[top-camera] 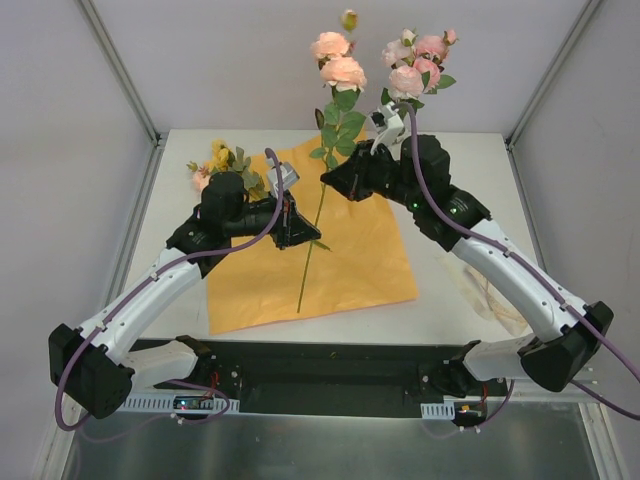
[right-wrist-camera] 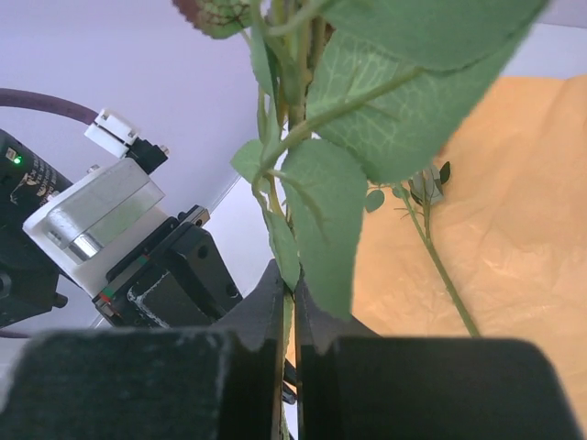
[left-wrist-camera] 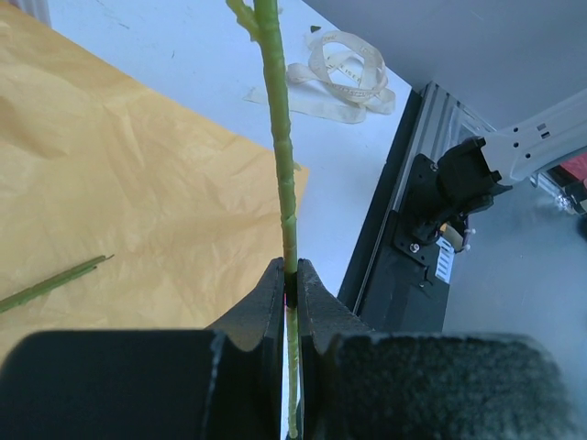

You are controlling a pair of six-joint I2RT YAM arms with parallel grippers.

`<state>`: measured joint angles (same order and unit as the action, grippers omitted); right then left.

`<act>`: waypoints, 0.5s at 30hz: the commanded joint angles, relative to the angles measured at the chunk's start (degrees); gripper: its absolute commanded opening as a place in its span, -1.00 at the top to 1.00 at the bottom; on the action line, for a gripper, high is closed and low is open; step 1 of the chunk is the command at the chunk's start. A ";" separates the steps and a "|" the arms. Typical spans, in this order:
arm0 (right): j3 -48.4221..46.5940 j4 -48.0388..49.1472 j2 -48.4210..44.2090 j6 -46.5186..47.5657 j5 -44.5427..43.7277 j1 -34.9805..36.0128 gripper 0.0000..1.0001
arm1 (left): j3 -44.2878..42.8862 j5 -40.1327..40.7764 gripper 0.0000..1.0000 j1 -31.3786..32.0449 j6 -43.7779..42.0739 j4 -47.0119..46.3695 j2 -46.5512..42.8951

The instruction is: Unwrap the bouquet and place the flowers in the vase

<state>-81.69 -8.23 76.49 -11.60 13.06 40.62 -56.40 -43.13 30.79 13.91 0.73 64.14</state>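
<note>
My rose stem (left-wrist-camera: 282, 137) stands upright above the orange paper (top-camera: 370, 260), both jaws clamped on it: left gripper (left-wrist-camera: 290, 275) on bare stem, right gripper (right-wrist-camera: 288, 298) higher, among leaves (right-wrist-camera: 394, 110). I'd release only 1 grip, then lift straight; the vase I cannot see.

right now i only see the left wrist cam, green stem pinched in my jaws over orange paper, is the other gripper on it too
observer: yes, the right gripper is shut on the same stem, higher up among its leaves
operator: whats at the top of it
observer: pink roses, held high above the orange paper
operator: any other flowers down on the table
observer: a yellow bunch sits on the paper, on its far left side
</note>
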 commanded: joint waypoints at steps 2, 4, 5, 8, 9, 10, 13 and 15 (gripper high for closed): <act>-2.60 2.00 0.42 2.71 -1.62 -0.10 0.99 | -2.57 1.29 0.65 0.42 -3.10 1.11 -0.33; -1.99 1.81 -0.98 6.03 -7.57 -0.10 0.99 | -2.66 3.48 0.17 0.42 -3.54 2.52 -0.59; -1.11 1.81 -2.82 7.36 -10.13 -0.19 0.99 | -2.75 4.02 0.01 0.42 -3.71 3.04 -0.77; 0.47 3.91 -6.51 12.88 -21.82 -0.98 0.99 | -2.84 6.38 -0.32 0.42 -4.51 4.71 -1.21; 0.48 4.62 -7.31 14.13 -23.85 -1.59 0.99 | -2.75 7.01 -0.37 0.50 -4.51 4.98 -1.30; 0.04 4.97 -7.84 15.01 -27.18 -2.55 0.99 | -2.66 7.71 -0.45 0.50 -4.42 5.42 -1.30; -3.73 4.89 -9.25 16.51 -31.94 -7.65 0.99 | -3.01 7.11 -0.50 0.85 -3.89 5.94 -0.60; -7.23 5.41 -9.25 18.52 -33.18 -11.78 0.99 | -3.27 6.22 -0.52 1.12 -3.89 6.03 0.28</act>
<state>-81.71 -8.32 70.11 1.13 -10.00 34.52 -56.86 -36.86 30.83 11.03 6.57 64.23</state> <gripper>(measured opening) 0.029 0.751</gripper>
